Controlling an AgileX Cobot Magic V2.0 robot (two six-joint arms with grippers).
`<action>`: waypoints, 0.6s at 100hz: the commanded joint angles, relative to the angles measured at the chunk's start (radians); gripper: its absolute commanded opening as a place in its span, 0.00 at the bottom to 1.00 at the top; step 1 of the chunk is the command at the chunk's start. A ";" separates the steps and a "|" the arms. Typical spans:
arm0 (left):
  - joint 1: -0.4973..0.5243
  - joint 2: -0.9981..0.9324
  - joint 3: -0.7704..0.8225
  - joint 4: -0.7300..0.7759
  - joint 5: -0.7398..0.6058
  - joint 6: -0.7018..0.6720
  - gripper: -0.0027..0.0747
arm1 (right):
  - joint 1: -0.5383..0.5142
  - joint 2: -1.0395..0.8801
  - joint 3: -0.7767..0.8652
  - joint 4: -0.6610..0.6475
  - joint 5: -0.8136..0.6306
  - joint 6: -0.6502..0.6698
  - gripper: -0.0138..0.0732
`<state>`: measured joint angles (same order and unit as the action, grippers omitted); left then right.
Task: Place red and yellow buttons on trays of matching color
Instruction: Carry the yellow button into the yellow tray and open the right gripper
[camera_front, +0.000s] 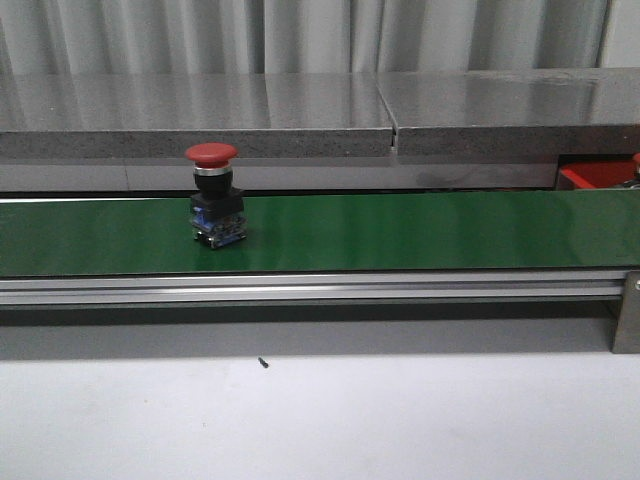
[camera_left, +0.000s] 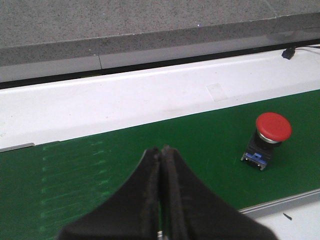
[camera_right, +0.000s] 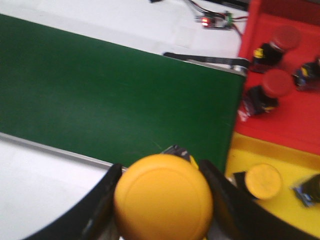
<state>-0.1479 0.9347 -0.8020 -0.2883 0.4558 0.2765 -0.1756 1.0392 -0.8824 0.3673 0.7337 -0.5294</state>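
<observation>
A red button (camera_front: 213, 195) with a black and blue base stands upright on the green belt (camera_front: 400, 230), left of centre. The left wrist view shows that red button (camera_left: 270, 135) to the side of my left gripper (camera_left: 161, 150), which hovers shut and empty over the belt. My right gripper (camera_right: 161, 170) is shut on a yellow button (camera_right: 162, 200) near the belt's end. Beside it lie a red tray (camera_right: 295, 120) holding red buttons (camera_right: 272, 85) and a yellow tray (camera_right: 250, 150) holding a yellow button (camera_right: 262, 181). Neither gripper appears in the front view, where only a corner of the red tray (camera_front: 598, 175) shows.
A grey stone ledge (camera_front: 300, 115) runs behind the belt, and an aluminium rail (camera_front: 300, 290) runs along its front. A small black screw (camera_front: 263, 362) lies on the white table. A circuit board with wires (camera_right: 216, 21) sits beyond the belt's end.
</observation>
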 joint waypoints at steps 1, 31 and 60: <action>-0.007 -0.007 -0.029 -0.022 -0.074 -0.001 0.01 | -0.086 -0.027 -0.014 0.011 -0.043 0.003 0.16; -0.007 -0.007 -0.029 -0.022 -0.074 -0.001 0.01 | -0.338 -0.021 0.044 0.007 -0.112 0.083 0.16; -0.007 -0.007 -0.029 -0.023 -0.076 -0.001 0.01 | -0.459 -0.020 0.145 0.005 -0.239 0.139 0.16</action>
<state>-0.1479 0.9347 -0.8020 -0.2922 0.4537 0.2765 -0.6199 1.0328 -0.7406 0.3609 0.5957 -0.3963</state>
